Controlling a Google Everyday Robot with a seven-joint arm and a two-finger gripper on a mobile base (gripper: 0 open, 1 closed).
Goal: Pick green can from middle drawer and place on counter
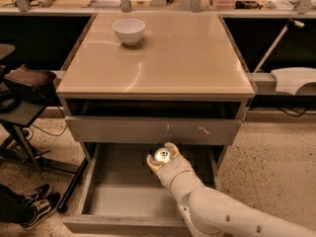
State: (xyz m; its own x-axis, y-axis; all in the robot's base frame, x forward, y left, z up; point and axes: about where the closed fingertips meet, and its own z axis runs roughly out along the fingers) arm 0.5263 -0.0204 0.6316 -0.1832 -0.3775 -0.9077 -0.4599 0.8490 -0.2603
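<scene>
One green can (162, 155), clamped between the two fingers of the gripper (163, 158), at the rear of the open middle drawer (123, 201). Only the silver lid shows, facing up at the camera; long axis roughly upright. One white bowl (129, 31) sits on the counter (173, 63).

Warm, dimmish overhead light. Broad soft glare on counter (197, 58), strongest beside white bowl (129, 30). Deep shadow under the counter edge and at the rear of middle drawer (123, 199). Gripper (163, 158) above the drawer's rear, clamped on green can (162, 155); the lid glints brightly.
</scene>
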